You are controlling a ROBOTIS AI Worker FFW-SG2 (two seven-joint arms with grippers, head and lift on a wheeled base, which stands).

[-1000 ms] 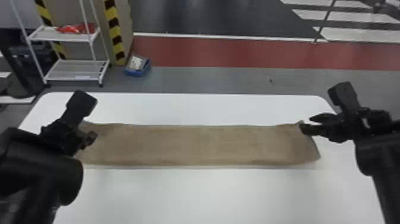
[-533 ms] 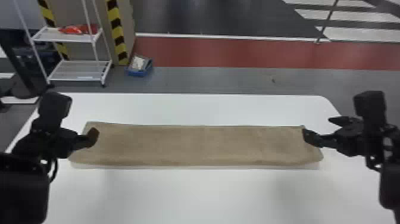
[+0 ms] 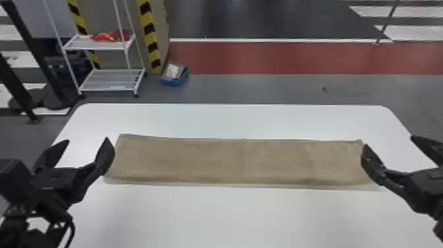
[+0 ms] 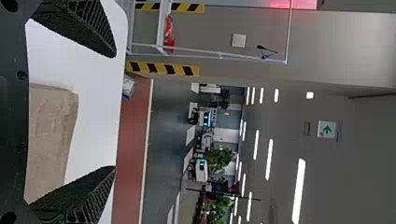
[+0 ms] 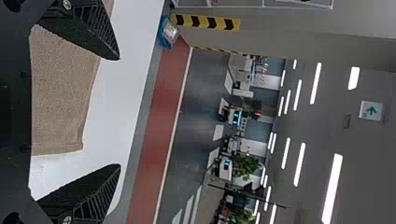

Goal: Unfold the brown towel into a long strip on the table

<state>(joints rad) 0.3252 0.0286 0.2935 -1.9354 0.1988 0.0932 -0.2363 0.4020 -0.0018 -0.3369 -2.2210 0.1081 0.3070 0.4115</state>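
The brown towel [image 3: 237, 161] lies flat as a strip on the desk [image 3: 230, 214], long axis running left to right between the pincers. Left pincer [image 3: 87, 139] and right pincer [image 3: 389, 141] stand wide open and empty, each nearest its own end; fingertip contact is uncertain. Relative to the preceding frame, both pincers are rotated, fingers toward the far edge; the strip's form is unchanged.

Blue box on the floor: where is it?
In the head view, the blue box sits beyond the table, just right of the white rack.
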